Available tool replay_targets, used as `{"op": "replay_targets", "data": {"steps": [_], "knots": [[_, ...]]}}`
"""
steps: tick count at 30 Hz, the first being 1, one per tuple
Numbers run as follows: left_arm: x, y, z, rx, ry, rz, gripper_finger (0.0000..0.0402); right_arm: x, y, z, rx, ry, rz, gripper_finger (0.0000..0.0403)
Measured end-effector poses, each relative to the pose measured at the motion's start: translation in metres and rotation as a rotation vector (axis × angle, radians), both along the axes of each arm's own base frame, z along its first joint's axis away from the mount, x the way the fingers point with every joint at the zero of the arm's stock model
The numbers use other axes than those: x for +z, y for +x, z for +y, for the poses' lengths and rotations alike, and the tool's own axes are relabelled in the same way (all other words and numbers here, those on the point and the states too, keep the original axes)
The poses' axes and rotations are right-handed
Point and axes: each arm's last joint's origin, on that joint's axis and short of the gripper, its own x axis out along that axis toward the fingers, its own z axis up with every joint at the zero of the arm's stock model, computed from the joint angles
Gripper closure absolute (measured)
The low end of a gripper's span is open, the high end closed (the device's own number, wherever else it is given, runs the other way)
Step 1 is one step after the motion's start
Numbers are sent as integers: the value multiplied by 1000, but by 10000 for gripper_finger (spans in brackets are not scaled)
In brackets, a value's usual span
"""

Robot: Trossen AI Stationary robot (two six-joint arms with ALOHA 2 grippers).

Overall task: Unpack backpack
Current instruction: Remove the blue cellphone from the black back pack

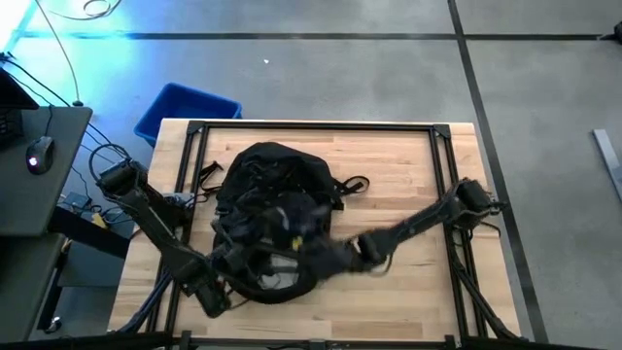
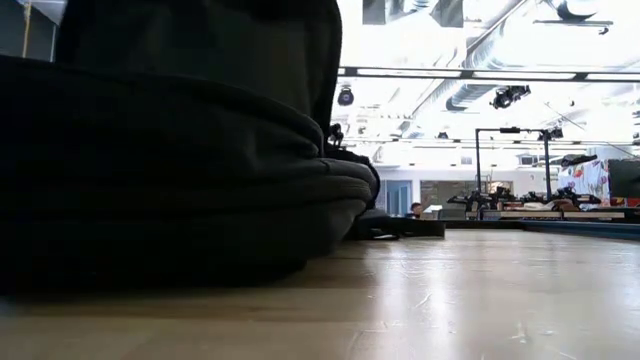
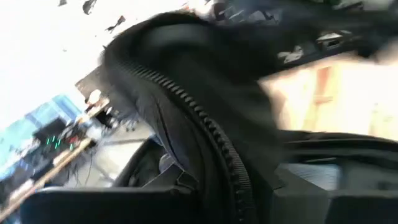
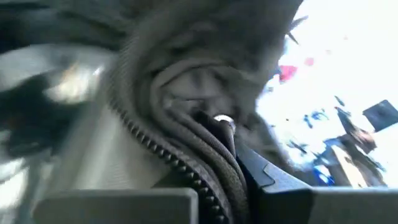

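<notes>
The black backpack lay mid-desk, long axis front-to-back, opening toward the near edge, contents hidden. The left gripper and right gripper each clenched its zipper edge.

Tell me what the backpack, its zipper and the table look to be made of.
Backpack: black woven fabric, matte, soft; it folds and slumps in creases. The lining looks grey and cloth-like.
Zipper: a row of dark moulded teeth, probably plastic, though motion blur leaves that open.
Table: pale wood, in joined strips with visible grain and a light sheen, inside a black frame that looks like metal.
</notes>
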Motion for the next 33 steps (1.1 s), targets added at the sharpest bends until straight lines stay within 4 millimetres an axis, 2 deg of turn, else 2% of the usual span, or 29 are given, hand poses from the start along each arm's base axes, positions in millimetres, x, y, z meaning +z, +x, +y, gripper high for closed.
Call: {"op": "replay_targets", "data": {"steps": [3, 6, 9, 12, 16, 19, 23, 27, 33], "knots": [[8, -7, -12, -49, 17, 9, 348, 42, 2, -38, -45, 28, -88, 389], [10, -12, -17, -66, 10, -21, 348, 81, -1, -74, -1, 93, -162, 390], [8, -14, -17, -67, -21, -58, 348, 108, -3, -112, 47, 171, -218, 391], [2, -16, -14, -62, -33, -88, 348, 121, -3, -147, 95, 290, -242, 392], [-2, -16, -11, -59, -39, -77, 348, 119, -6, -175, 134, 463, -201, 393], [-3, -16, -11, -64, -43, -58, 347, 105, -5, -176, 158, 513, -151, 393], [-5, -16, -11, -71, -31, -8, 328, 90, -8, -159, 172, 533, -50, 393], [-4, -17, -10, -78, -27, 17, 280, 79, -14, -135, 159, 563, 68, 393], [14, -26, -5, -99, 38, 34, 204, 60, -31, -100, 128, 652, 299, 393]]}}
